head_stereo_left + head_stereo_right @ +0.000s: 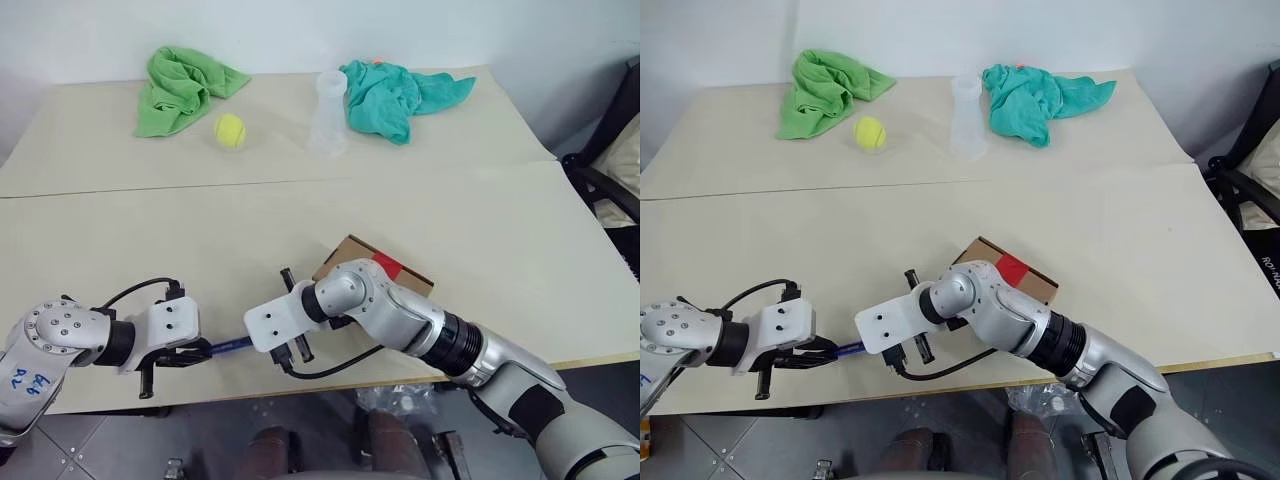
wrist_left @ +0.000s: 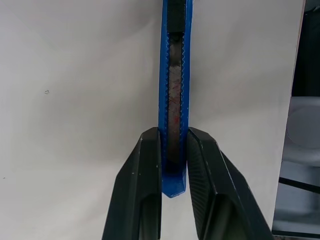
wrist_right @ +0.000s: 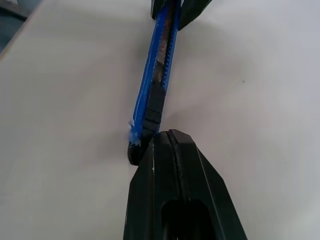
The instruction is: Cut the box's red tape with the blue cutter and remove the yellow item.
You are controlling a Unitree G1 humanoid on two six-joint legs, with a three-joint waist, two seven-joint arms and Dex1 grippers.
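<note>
My left gripper is shut on the blue cutter near the table's front edge, its fingers clamping the nose end. The cutter reaches right, toward my right gripper. That gripper is shut with nothing in it, and its tips sit right at the cutter's black slider end; I cannot tell whether they touch. Behind the right forearm lies the brown box, closed, with the red tape on its lid. The yellow item is hidden.
At the back of the table lie a green cloth, a yellow-green tennis ball, a clear plastic container and a teal cloth. A seam crosses the table. The front edge is close in front of the box.
</note>
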